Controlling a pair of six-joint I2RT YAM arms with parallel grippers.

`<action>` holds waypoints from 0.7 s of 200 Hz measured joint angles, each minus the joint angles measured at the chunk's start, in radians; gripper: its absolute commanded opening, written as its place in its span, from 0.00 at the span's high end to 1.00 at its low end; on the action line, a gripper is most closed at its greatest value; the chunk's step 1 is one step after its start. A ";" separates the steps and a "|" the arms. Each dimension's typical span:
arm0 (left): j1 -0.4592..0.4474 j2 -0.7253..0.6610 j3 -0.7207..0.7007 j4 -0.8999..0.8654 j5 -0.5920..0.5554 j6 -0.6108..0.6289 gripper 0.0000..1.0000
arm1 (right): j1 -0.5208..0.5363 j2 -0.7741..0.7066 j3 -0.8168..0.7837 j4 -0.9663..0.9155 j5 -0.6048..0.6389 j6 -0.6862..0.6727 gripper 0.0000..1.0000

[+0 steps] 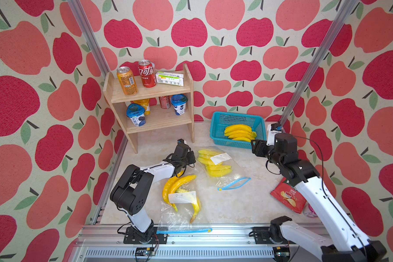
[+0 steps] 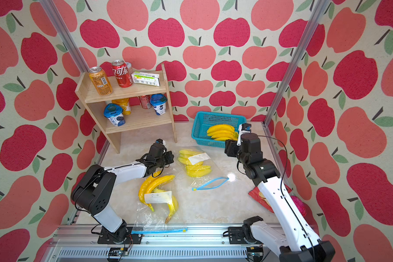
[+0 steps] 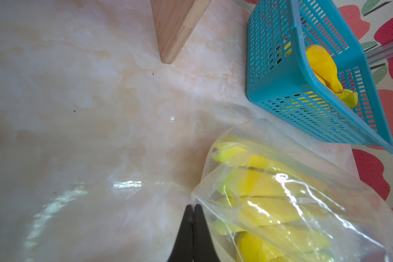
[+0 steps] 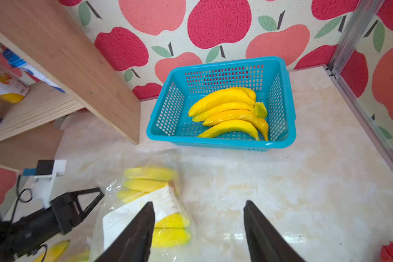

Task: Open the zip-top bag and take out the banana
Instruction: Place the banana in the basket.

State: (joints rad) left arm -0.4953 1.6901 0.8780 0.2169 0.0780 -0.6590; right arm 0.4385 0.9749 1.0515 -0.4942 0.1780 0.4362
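Bimanual workspace seen from above and from both wrists. The zip-top bag lies flat near the middle of the marbled table, with its bunch of bananas inside, toward the closed end; the blue zip at the bag's mouth stands parted in a loop facing the front of the table. The left gripper sits at the bag's far corner with its jaws pressed together; the film reaches the fingertips, though whether any of it is pinched between them cannot be told from this angle. The right gripper hangs above the table between the bag and the teal basket, jaws spread apart with nothing between them. A loose bunch lies in the basket, which stands against the back wall. A second bag holding bananas lies nearer the front rail, beside the left arm. A wooden shelf stands at the back corner.
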 measured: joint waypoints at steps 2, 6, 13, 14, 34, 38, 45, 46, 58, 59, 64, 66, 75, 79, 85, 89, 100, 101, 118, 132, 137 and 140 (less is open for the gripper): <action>0.000 0.000 0.000 0.000 0.001 -0.001 1.00 | 0.013 -0.016 -0.011 -0.015 0.006 0.011 0.37; 0.000 0.000 0.000 0.000 0.001 -0.002 1.00 | 0.035 -0.040 -0.028 -0.035 0.017 0.027 0.39; 0.000 0.000 0.000 0.000 0.001 -0.002 1.00 | 0.071 -0.081 -0.058 -0.084 0.033 0.058 0.41; 0.000 0.000 0.000 0.000 0.002 -0.002 1.00 | 0.077 -0.087 -0.063 -0.093 0.035 0.064 0.42; 0.000 0.000 0.000 0.000 0.005 -0.003 1.00 | 0.130 -0.180 -0.147 -0.199 0.045 0.139 0.49; 0.000 0.000 0.000 0.000 0.006 -0.003 1.00 | 0.138 -0.203 -0.165 -0.214 0.042 0.145 0.51; 0.000 0.000 0.000 0.000 0.008 -0.003 1.00 | 0.155 -0.246 -0.199 -0.227 0.030 0.164 0.52; 0.000 0.000 0.000 0.000 0.008 -0.003 1.00 | 0.157 -0.249 -0.202 -0.227 0.030 0.167 0.52; 0.002 0.000 0.000 0.000 0.009 -0.005 1.00 | 0.183 -0.309 -0.251 -0.242 0.006 0.198 0.52; 0.002 0.000 0.000 0.000 0.009 -0.005 1.00 | 0.187 -0.314 -0.256 -0.243 0.004 0.203 0.52; 0.003 0.000 0.000 0.000 0.009 -0.006 1.00 | 0.199 -0.331 -0.271 -0.249 -0.005 0.219 0.52; 0.003 0.000 0.000 0.000 0.009 -0.006 1.00 | 0.203 -0.334 -0.274 -0.250 -0.005 0.224 0.52; 0.004 0.000 0.000 0.000 0.010 -0.006 1.00 | 0.233 -0.340 -0.296 -0.256 -0.011 0.253 0.53; 0.005 0.000 0.000 0.000 0.010 -0.006 1.00 | 0.255 -0.333 -0.306 -0.258 -0.010 0.269 0.54; 0.005 0.000 0.000 0.000 0.009 -0.006 1.00 | 0.291 -0.321 -0.320 -0.263 -0.002 0.288 0.56; 0.006 0.000 0.000 -0.001 0.009 -0.006 1.00 | 0.321 -0.311 -0.330 -0.267 0.010 0.304 0.56; 0.006 0.000 0.000 -0.002 0.009 -0.006 1.00 | 0.411 -0.288 -0.358 -0.275 0.041 0.341 0.57; 0.006 0.000 0.000 -0.002 0.009 -0.006 1.00 | 0.420 -0.286 -0.362 -0.275 0.043 0.346 0.57; 0.006 0.000 0.000 -0.005 0.009 -0.006 1.00 | 0.508 -0.269 -0.400 -0.277 0.070 0.380 0.57; 0.006 0.000 0.000 -0.007 0.009 -0.006 1.00 | 0.533 -0.262 -0.428 -0.251 0.082 0.394 0.57; 0.006 0.000 0.001 -0.008 0.009 -0.006 1.00 | 0.538 -0.256 -0.434 -0.239 0.087 0.398 0.56; 0.006 0.000 0.001 -0.009 0.009 -0.006 1.00 | 0.541 -0.251 -0.438 -0.231 0.091 0.400 0.55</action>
State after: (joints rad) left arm -0.4889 1.6901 0.8791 0.2081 0.0868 -0.6655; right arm 0.9794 0.7242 0.6140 -0.7254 0.2687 0.8364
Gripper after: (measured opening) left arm 0.046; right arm 0.434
